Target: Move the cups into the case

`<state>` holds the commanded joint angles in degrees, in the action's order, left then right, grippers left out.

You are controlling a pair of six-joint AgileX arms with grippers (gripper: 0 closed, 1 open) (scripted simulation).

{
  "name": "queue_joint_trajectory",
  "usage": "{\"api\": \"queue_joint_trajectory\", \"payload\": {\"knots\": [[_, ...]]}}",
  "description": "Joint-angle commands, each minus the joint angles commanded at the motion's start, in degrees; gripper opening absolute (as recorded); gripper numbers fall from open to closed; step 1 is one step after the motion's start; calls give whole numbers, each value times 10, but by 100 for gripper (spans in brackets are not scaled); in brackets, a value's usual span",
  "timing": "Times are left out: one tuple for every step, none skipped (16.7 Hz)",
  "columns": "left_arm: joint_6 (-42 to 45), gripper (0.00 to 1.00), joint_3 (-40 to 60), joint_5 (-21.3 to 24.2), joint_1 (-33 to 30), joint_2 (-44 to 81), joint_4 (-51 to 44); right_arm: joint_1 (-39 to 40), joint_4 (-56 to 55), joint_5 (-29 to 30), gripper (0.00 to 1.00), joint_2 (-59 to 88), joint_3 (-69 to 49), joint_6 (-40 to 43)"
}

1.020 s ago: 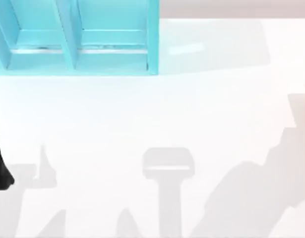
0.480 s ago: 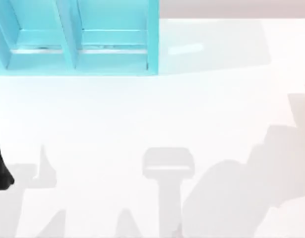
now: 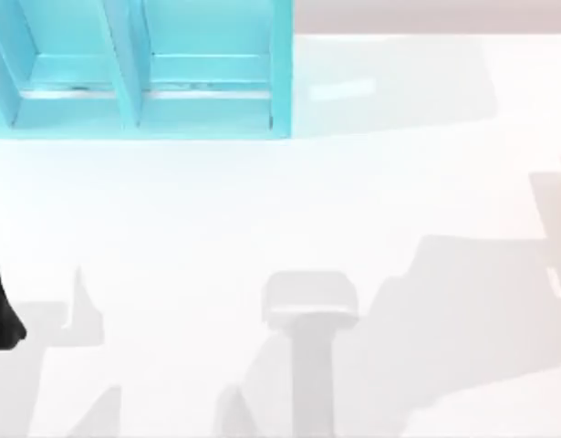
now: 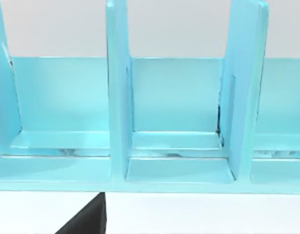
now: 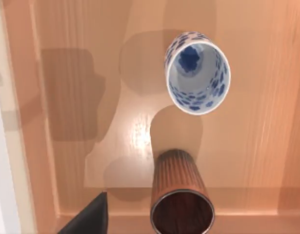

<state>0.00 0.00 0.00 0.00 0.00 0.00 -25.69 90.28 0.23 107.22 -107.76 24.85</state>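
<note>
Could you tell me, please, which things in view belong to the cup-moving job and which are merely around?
Belonging to the job:
- white cup with blue pattern, upright on the wooden surface
- reddish-brown ribbed cup, standing apart from the white one
- turquoise case, compartments open

Merely around:
- wooden surface under the cups
- white table

No readable text, labels, brand marks, nos. or signs anywhere. Turquoise case (image 3: pixel 143 73): plain painted panels, no lettering. White cup (image 5: pixel 197 73): blue floral pattern only, no words. Reddish-brown ribbed tumbler (image 5: pixel 179 192): bare ribs, no mark. Wooden surface (image 5: pixel 67 97) under the cups & white table (image 3: pixel 280 210): unmarked.
</note>
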Motion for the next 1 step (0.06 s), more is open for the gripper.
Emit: {"api": "queue_joint_trajectory", "payload": {"knots": [[0,100,0,0,0,0,0,0,2,0,100,0,-2,0]]}}
